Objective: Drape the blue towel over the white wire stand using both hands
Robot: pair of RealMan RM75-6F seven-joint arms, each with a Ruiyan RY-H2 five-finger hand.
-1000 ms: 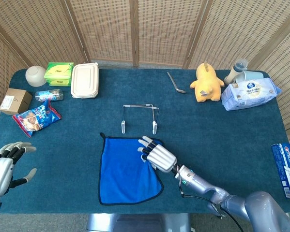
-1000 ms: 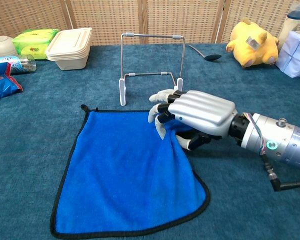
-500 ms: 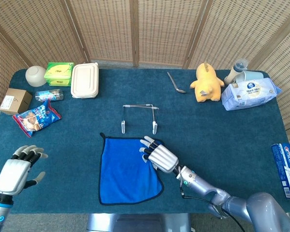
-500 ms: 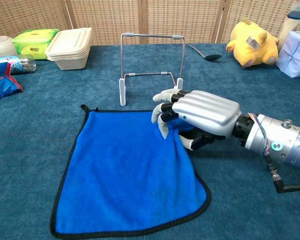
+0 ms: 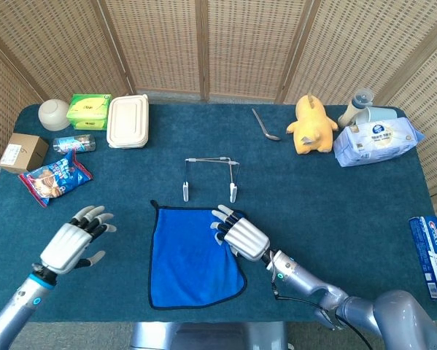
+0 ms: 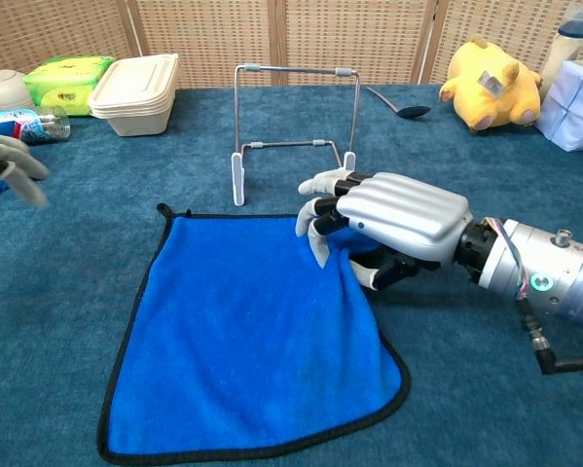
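at the blue towel (image 5: 192,248) corner, right hand (image 5: 241,235) gripping cloth, thumb visible; left hand (image 5: 72,242) splayed, empty, blurred chest-side

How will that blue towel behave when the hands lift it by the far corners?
The blue towel lies flat and thin, so it will probably sag and fold, not stay stiff. It looks light. Its fuzzy weave likely grips fingers well; the right hand already rests on its corner.

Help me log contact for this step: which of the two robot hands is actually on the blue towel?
The right hand: its fingers rest on the far right corner of the blue towel, while the left hand hovers open over bare table left of it.
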